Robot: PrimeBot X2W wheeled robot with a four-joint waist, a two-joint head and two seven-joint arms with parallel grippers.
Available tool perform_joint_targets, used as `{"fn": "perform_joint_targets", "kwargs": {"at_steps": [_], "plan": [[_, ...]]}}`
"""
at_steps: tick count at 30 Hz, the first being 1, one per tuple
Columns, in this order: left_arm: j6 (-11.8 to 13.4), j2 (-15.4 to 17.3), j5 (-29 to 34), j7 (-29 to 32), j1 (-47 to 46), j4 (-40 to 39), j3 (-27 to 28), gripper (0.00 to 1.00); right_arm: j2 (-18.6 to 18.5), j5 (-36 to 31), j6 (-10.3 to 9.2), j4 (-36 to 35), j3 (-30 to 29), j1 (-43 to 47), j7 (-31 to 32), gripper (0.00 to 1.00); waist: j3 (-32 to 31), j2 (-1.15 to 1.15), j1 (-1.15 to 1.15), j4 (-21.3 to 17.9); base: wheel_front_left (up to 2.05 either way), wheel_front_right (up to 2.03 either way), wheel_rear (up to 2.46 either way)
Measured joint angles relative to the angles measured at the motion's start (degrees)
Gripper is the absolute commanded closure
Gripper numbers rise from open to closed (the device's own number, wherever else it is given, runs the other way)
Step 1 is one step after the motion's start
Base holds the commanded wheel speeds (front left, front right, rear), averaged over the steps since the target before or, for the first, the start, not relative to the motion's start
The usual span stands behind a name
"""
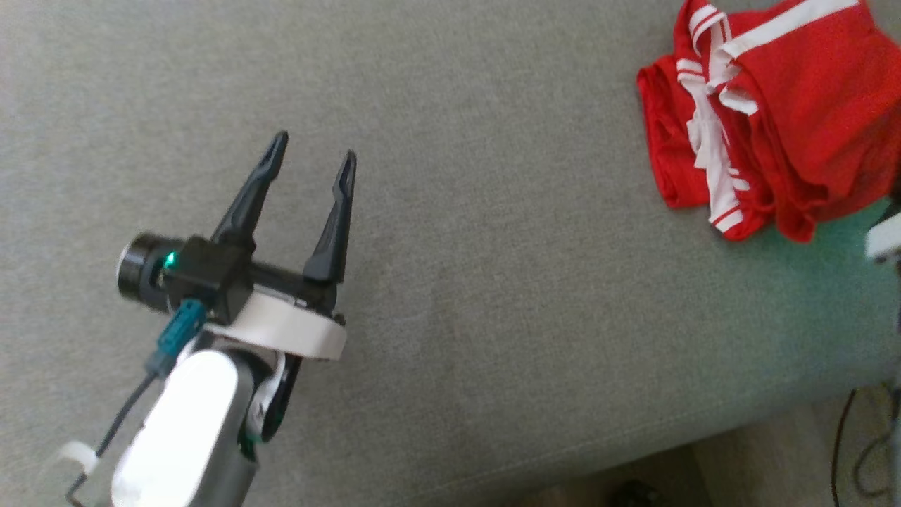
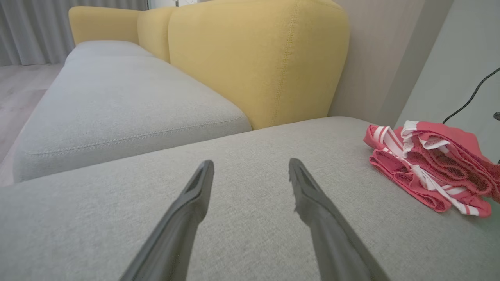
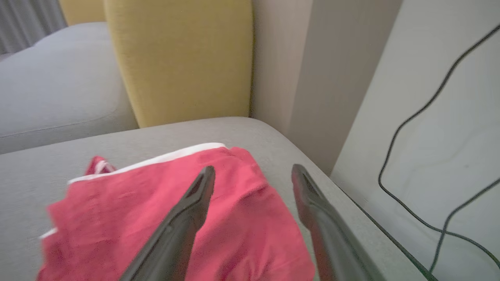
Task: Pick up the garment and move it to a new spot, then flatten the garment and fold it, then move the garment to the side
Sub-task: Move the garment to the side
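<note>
The garment [image 1: 774, 113] is red with white stripes and lies folded and bunched at the far right of the grey sofa seat [image 1: 493, 282]. In the left wrist view the garment [image 2: 429, 168] lies off to the right. My left gripper [image 1: 314, 160] hovers open over bare cushion, well to the left of the garment, with nothing between its fingers; its gripper [image 2: 250, 171] shows spread in its own view. My right gripper [image 3: 253, 175] is open just above the garment [image 3: 156, 218], one finger over the red cloth, the other over the grey seat near the edge.
Yellow back cushions [image 2: 254, 58] rise behind the seat, and a second grey seat [image 2: 117, 105] extends to the left. A pale wall with a black cable [image 3: 414, 156] stands close beside the sofa's right edge. Floor and cables [image 1: 859, 451] show below the front edge.
</note>
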Motion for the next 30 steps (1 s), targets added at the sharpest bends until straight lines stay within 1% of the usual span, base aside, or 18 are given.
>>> {"fn": "perform_joint_targets", "kwargs": {"at_steps": [3, 7, 10, 11, 12, 13, 14, 15, 16, 21, 25, 30], "plan": [[0.9, -0.4, -1.0, -0.5, 2.3, 0.4, 0.1, 0.00, 3.1, -2.5, 0.00, -7.5, 1.1, 4.6, -0.8, 0.00, -2.1, 0.00, 0.00, 0.9, 0.00, 0.00, 0.00], [2.1, -1.0, -2.1, -1.3, 4.9, 1.2, 0.5, 0.00, 6.5, -4.1, 0.00, -15.3, 4.4, 9.5, -1.0, 0.00, -4.3, 0.00, 0.00, 3.5, 0.00, 0.00, 0.00], [2.8, -1.4, -2.7, -2.0, 6.6, 1.6, 1.4, 0.00, 7.2, -4.7, 0.00, -19.8, 7.6, 12.5, -1.7, 0.00, -5.9, 0.00, 0.00, 6.1, 0.00, 0.00, 0.00], [2.8, -1.4, -2.7, -2.0, 6.6, 1.6, 1.4, 0.00, 7.2, -4.7, 0.00, -19.8, 7.6, 12.5, -1.7, 0.00, -5.9, 0.00, 0.00, 6.1, 0.00, 0.00, 0.00], [3.2, -1.6, -3.0, -2.4, 7.4, 1.6, 1.7, 0.00, 7.7, -4.7, 0.00, -21.9, 9.2, 14.5, -1.7, 0.00, -6.8, 0.00, 0.00, 8.2, 0.00, 0.00, 0.00], [3.3, -1.7, -3.2, -2.4, 7.8, 1.6, 1.8, 0.00, 8.0, -4.7, 0.00, -22.6, 9.9, 15.4, -1.7, 0.00, -7.3, 0.00, 0.00, 9.3, 0.00, 0.00, 0.00], [3.3, -1.7, -3.2, -2.4, 7.8, 1.6, 1.8, 0.00, 8.0, -4.7, 0.00, -22.6, 9.9, 15.4, -1.7, 0.00, -7.3, 0.00, 0.00, 9.3, 0.00, 0.00, 0.00], [3.9, -1.8, -3.3, -2.5, 8.6, 1.7, 2.3, 0.00, 8.5, -4.7, 0.00, -23.5, 11.4, 17.0, -1.3, 0.00, -8.2, 0.00, 0.00, 11.3, 0.00, 0.00, 0.00], [3.9, -1.8, -3.3, -2.5, 8.6, 1.7, 2.3, 0.00, 8.5, -4.7, 0.00, -23.5, 11.4, 17.0, -1.3, 0.00, -8.2, 0.00, 0.00, 11.3, 0.00, 0.00, 0.00], [5.1, -1.5, -4.6, -2.9, 11.4, 2.1, 4.5, 0.00, 9.0, -4.6, 0.00, -24.8, 13.3, 19.4, -0.1, 0.00, -10.6, 0.00, 0.00, 15.4, 0.00, 0.00, 0.00], [5.1, -0.9, -4.6, -3.0, 13.0, 2.7, 5.3, 0.00, 9.5, -4.1, 0.00, -25.8, 13.7, 22.5, 0.2, 0.00, -13.0, 0.00, 0.00, 16.8, 0.00, 0.00, 0.00], [4.4, -0.1, -4.7, -3.4, 14.3, 3.5, 5.3, 0.00, 9.7, -4.0, 0.00, -26.5, 13.7, 25.8, 0.2, 0.00, -15.4, 0.00, 0.00, 17.1, 0.00, 0.00, 0.00]]}}
